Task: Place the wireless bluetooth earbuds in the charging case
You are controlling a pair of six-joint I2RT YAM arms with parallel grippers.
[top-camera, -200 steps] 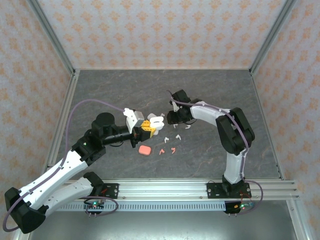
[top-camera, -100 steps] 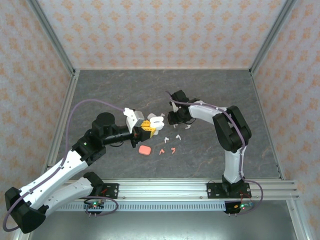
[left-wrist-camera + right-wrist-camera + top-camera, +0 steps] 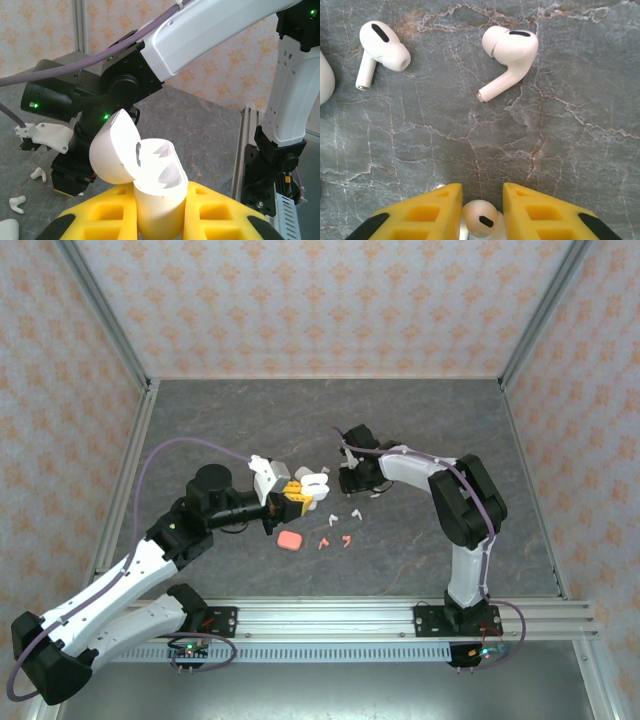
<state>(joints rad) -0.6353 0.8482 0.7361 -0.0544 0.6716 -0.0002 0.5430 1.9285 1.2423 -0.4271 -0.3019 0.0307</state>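
My left gripper (image 3: pixel 298 492) is shut on an open white charging case (image 3: pixel 156 192), held upright between its yellow fingers (image 3: pixel 215 210). The lid (image 3: pixel 114 147) is hinged back and both sockets look empty. Just right of the case, my right gripper (image 3: pixel 347 480) is down at the table. In the right wrist view its yellow fingers (image 3: pixel 432 212) are closing on a white earbud (image 3: pixel 480 219). Two more white earbuds (image 3: pixel 381 46) (image 3: pixel 512 48) lie on the table beyond it. Two coral-pink earbuds (image 3: pixel 335 540) lie nearer the front.
A shut coral-pink case (image 3: pixel 290 540) lies on the grey marbled table (image 3: pixel 420 420), under my left gripper. More white earbuds (image 3: pixel 344 512) are scattered between the grippers. Part of another white case (image 3: pixel 324 80) shows in the right wrist view. Walls enclose the table.
My right gripper's fingers have closed in on the white earbud, and the arm shifted slightly. My left gripper holds the open case still.
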